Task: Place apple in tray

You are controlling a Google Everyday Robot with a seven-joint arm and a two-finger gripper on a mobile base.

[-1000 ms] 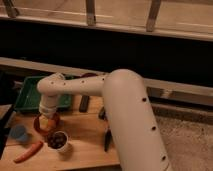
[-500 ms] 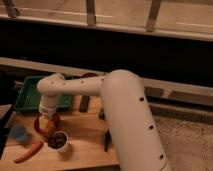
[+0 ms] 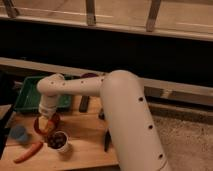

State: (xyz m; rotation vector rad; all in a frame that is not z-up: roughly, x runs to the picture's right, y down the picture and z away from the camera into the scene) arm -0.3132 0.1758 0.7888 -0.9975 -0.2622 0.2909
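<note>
The apple point(image 3: 49, 125) is small and orange-yellow and sits in a round reddish-orange bowl point(image 3: 38, 125) on the wooden table. My gripper point(image 3: 47, 120) hangs from the white arm at a slant over the apple, and its lower part hides behind the fruit and the bowl's rim. The green tray point(image 3: 26, 99) lies just behind the bowl, at the table's back left, partly covered by my arm's wrist.
An orange carrot point(image 3: 28, 151) and a cup of dark fruit point(image 3: 58, 141) lie in front of the bowl. A blue cup point(image 3: 19, 134) stands at the left. A black bar point(image 3: 84, 103) and a dark tool point(image 3: 107, 140) lie to the right. A dark purple bowl point(image 3: 90, 76) peeks out behind the arm.
</note>
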